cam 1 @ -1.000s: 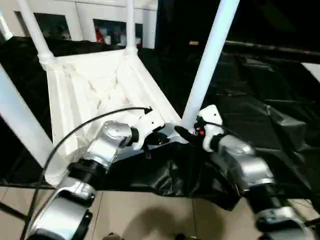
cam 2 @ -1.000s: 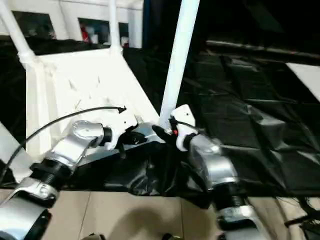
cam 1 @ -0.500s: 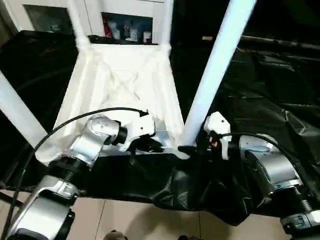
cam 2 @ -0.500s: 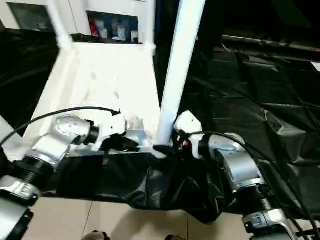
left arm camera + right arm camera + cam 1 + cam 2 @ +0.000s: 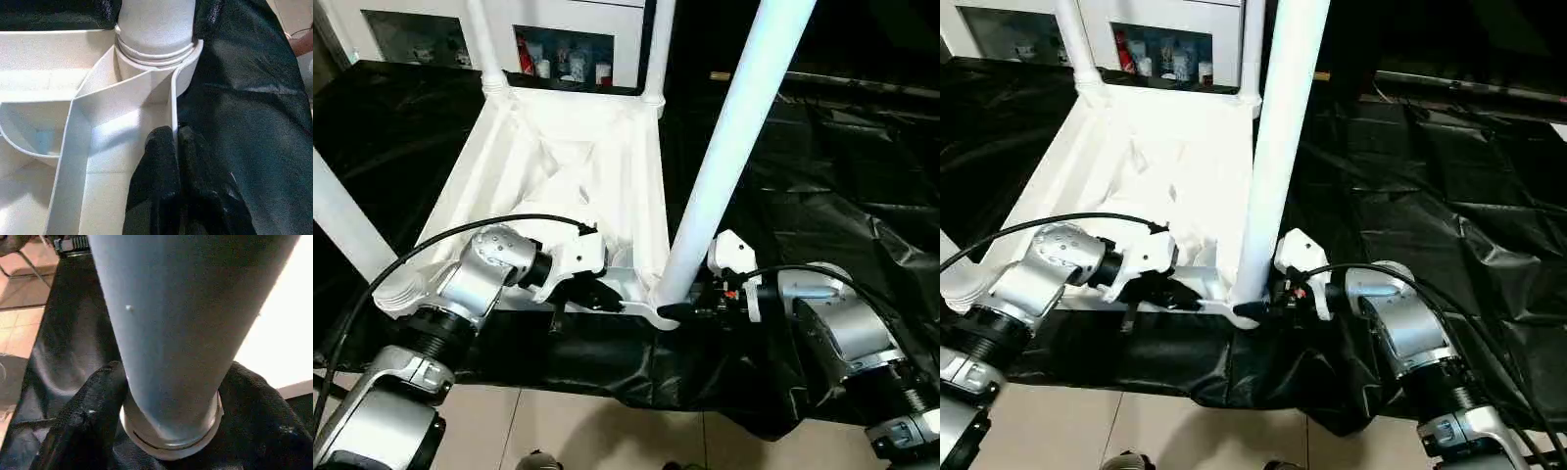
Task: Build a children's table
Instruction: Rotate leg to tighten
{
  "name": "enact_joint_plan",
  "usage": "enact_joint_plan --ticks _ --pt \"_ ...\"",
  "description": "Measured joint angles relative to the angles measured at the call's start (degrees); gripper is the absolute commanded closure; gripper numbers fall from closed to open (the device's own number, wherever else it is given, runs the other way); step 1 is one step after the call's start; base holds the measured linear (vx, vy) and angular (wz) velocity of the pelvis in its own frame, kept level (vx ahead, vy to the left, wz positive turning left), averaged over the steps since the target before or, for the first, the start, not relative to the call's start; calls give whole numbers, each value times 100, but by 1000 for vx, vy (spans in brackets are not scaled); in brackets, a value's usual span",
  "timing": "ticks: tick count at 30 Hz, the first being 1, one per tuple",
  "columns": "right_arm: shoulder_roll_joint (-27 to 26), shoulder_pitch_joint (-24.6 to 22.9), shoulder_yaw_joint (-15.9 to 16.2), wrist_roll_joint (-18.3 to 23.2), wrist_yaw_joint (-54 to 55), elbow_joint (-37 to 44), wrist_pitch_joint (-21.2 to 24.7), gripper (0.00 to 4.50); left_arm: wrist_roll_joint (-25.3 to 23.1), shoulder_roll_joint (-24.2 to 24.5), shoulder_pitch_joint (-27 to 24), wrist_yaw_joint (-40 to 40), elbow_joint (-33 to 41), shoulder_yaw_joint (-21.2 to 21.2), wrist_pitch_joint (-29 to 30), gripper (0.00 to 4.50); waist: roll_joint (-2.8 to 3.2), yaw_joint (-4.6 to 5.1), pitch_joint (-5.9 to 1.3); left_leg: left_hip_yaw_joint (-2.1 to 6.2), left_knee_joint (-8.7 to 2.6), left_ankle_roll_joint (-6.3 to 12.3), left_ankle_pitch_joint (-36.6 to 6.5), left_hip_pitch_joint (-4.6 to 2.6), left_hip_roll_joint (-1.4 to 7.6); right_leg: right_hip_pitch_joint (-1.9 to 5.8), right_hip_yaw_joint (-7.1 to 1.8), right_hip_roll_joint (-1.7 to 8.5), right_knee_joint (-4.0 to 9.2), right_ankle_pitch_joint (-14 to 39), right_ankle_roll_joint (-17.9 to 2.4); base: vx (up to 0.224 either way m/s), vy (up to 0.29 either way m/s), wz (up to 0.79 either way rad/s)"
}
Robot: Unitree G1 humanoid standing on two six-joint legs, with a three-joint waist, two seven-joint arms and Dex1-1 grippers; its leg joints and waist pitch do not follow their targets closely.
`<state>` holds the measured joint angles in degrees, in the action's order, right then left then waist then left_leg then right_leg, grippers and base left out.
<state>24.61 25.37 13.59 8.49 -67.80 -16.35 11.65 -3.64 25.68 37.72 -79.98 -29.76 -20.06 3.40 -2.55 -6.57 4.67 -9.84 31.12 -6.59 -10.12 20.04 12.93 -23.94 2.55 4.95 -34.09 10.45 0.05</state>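
While inverted on the black sheet:
Table top [image 5: 558,157]: ribbed underside up, so corner sockets face upward to take legs; lies ahead of both forearms on black sheet [image 5: 822,186].
Near-right leg [image 5: 729,147]: upright in near corner socket [image 5: 154,54], foot seated to its ringed collar.
Far legs [image 5: 481,44]: upright at far corners, beside white cabinet [image 5: 558,29]; another leg crossing picture left.
Right pincer [image 5: 1268,305]: fingers part-spread around base of near-right leg, one pad [image 5: 80,431] each side of collar; judged gripping low for leverage when twisting or pressing home.
Left pincer [image 5: 176,161]: fingers shut on thin rim wall of top, close beside socket; judged a brace against shifting of top.
Step in hand: seating of near-right leg, probably final tightening.
Risk: top sliding on slick sheet if brace slips.
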Motion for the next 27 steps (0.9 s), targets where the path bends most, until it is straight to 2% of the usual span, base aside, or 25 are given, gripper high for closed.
enact_joint_plan --ticks 10,15,20,23,25,27 --pt "-60 0 12 76 -24 12 -2 221 6 62 -8 -45 19 -19 20 450 -1 8 -1 1 9 -1 -1 -6 0 5 -1 1 -10 0 0 0 0 0" --pt "-420 -77 -136 57 519 -128 -62 237 -13 64 -20 220 -11 57 226 450 -2 57 -2 2 30 -24 -10 -22 0 9 -10 2 -41 -5 -2 0 0 0" --pt "-1251 -79 -458 -146 2230 -573 -92 243 -249 -214 15 1158 -104 284 641 450 -17 198 3 22 19 -40 -4 -60 -9 16 -7 3 -27 6 27 -53 -4 -5" --pt "-1716 -48 -652 -242 3316 -781 -81 244 -338 -446 26 1684 -145 354 872 450 -20 268 4 79 12 -40 -4 -65 -25 17 25 4 45 9 31 -73 17 -17" --pt "-2118 136 -760 -362 4189 -1111 -124 244 -429 -670 33 2177 -184 401 1065 450 -14 328 6 125 -6 -39 -5 -74 -45 34 54 10 116 10 30 -66 28 -10" --pt "-2416 335 -860 -477 4960 -1455 -202 244 -523 -847 73 2569 -233 414 1223 450 -3 356 16 169 -8 -37 -6 -83 -85 52 119 39 192 11 31 -65 41 -12"
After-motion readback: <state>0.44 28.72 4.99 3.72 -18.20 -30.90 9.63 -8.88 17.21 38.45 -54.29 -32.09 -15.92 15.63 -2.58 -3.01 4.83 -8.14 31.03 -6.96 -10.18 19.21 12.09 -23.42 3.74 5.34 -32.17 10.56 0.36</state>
